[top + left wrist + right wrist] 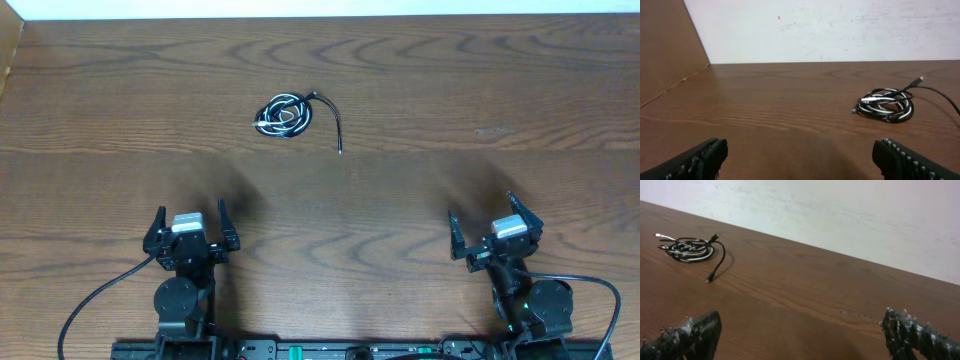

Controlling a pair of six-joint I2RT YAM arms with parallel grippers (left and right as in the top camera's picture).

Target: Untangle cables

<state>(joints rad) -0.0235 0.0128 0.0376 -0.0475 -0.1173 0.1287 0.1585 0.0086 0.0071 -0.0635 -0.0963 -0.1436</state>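
One top-down view and two low wrist views over a wooden bench (420, 100).
The overhead camera looks straight down from high up. The left wrist camera sits low between the left fingers (695, 160) and faces the far wall (840, 30). The right wrist camera looks out past the right fingers (920, 335), tilted. All three views share the cables (285, 114), which lie well away from both wrist cameras.

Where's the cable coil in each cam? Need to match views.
Overhead: cable coil in the upper middle, slightly left of centre.
Left wrist: coil right of centre, at mid-height.
Right wrist: coil at the far upper left.
Shared landmark: the loose black tail trailing off the coil shows in all three views.
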